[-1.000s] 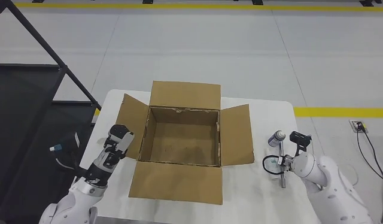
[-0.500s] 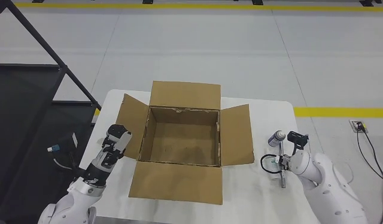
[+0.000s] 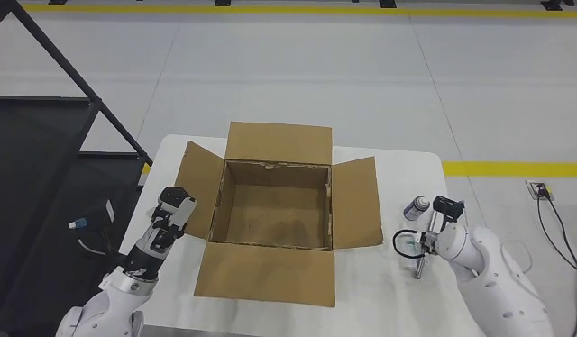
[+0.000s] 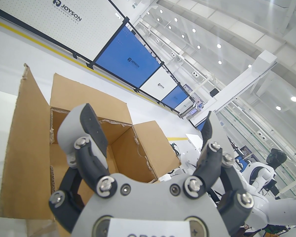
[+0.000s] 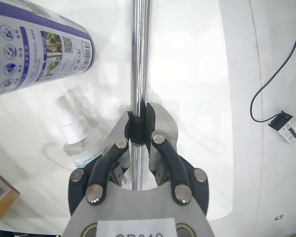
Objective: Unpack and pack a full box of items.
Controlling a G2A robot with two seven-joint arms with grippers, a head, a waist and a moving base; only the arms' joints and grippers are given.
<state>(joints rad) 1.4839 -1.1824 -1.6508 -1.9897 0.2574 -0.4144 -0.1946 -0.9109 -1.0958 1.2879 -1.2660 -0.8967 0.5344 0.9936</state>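
Cardboard box [image 3: 275, 215] sits open on the table [image 3: 388, 292], all four flaps folded out and its floor bare. Just beyond the box's right flap, the right pincer [image 5: 138, 127] is closed tight on a shiny metal rod [image 5: 139, 50], and a long stretch of the rod sticks out past the fingertips. A spray can [image 5: 34, 50] stands near it, also off the box's right flap. A small clear spray bottle [image 5: 74, 134] sits close beside the pincer on the side toward the box. Off the box's left flap, the left pincer [image 4: 148, 122] hangs spread wide with nothing in it.

With the box empty, the rod looks like the piece in hand, either just taken out or about to go back in; I cannot tell whether it rests on the table. If it is to be packed, it should rise straight up first so the long end misses the can and bottle. Then it should cross well above the right flap and come down level onto the box floor before the pincer lets go. Smooth metal may swivel in the pads or roll once freed.
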